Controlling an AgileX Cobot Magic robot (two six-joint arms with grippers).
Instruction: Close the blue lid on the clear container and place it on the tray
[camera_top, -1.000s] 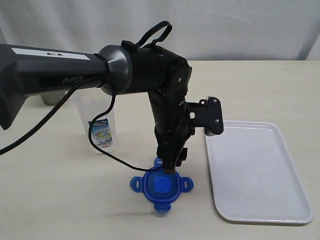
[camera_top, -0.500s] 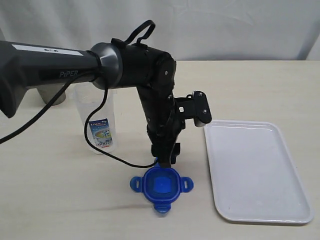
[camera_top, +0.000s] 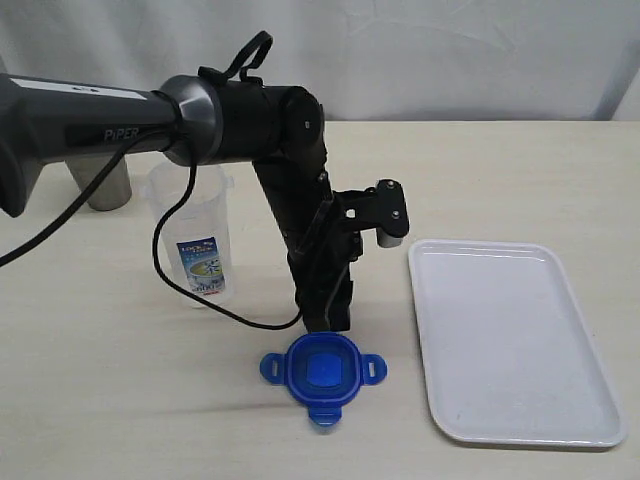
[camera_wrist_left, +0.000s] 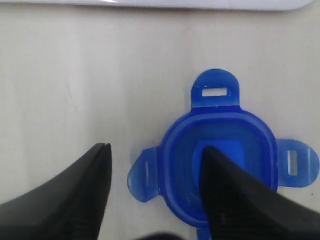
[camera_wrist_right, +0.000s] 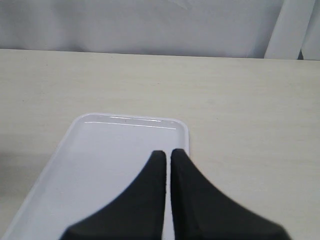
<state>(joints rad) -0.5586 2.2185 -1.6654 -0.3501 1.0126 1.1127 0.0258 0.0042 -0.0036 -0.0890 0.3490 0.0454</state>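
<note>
Nearby, grey cup (camera_top: 100, 185) flanks clear container (camera_top: 195, 240); left tool (camera_wrist_left: 155, 151) parted, empty; right tool (camera_wrist_right: 166, 155) closed.

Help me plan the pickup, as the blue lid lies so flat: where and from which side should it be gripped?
Probably from straight above. The blue lid lies flat on the table, thin tabs hugging the surface; only its raised rounded-square rim stands up enough to pinch.

Grey metal cup (camera_top: 100, 188) — upright, pale tabletop (camera_top: 520, 170), white cloth backdrop (camera_top: 450, 60)
</note>
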